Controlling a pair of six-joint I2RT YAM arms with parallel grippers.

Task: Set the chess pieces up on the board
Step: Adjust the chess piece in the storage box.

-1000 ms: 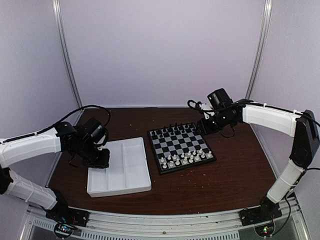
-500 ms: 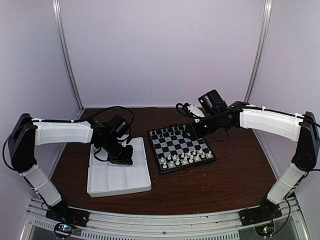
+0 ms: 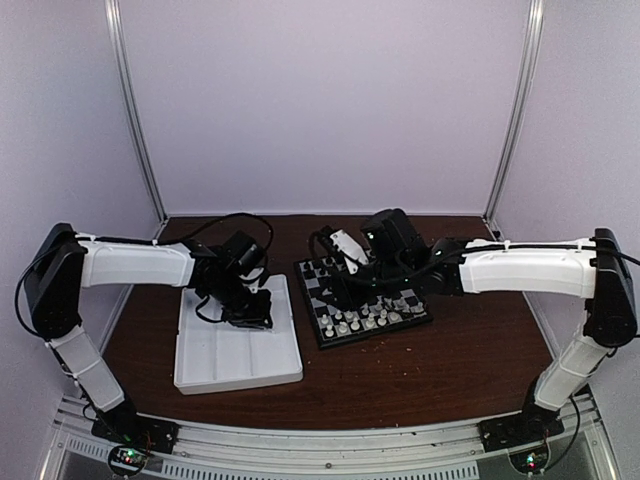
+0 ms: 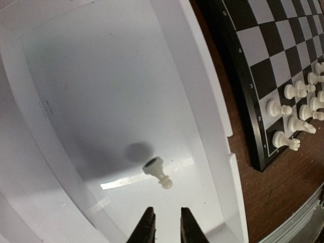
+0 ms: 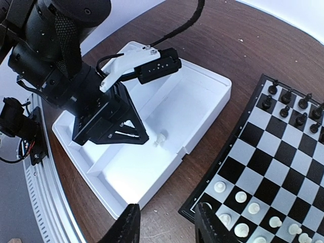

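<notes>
Found the board (image 3: 362, 298) lying flat on the brown worktop (image 3: 460, 350). Counted two rows of white chess pieces (image 3: 368, 318) standing along the board's near edge, and black chessmen (image 3: 345, 262) ranged along its far edge. Noted a white compartmented tray (image 3: 240, 360) just left of the board, parted from it by a thin strip of worktop. Spotted one lone white piece (image 4: 158, 172) lying on its side in the tray compartment next to the board, well apart from the rows on the squares. Saw the left pincer (image 4: 164, 229) hanging over that same compartment, left of the board, its fingers parted by only a narrow gap and gripping nothing, the fallen piece just ahead of the tips and untouched. Saw the right pincer (image 5: 167, 227) held above the board's left side, partly open, with nothing between its fingers. Looked pawn-like in outline, that lone piece, but could not tell its kind for certain from any view
</notes>
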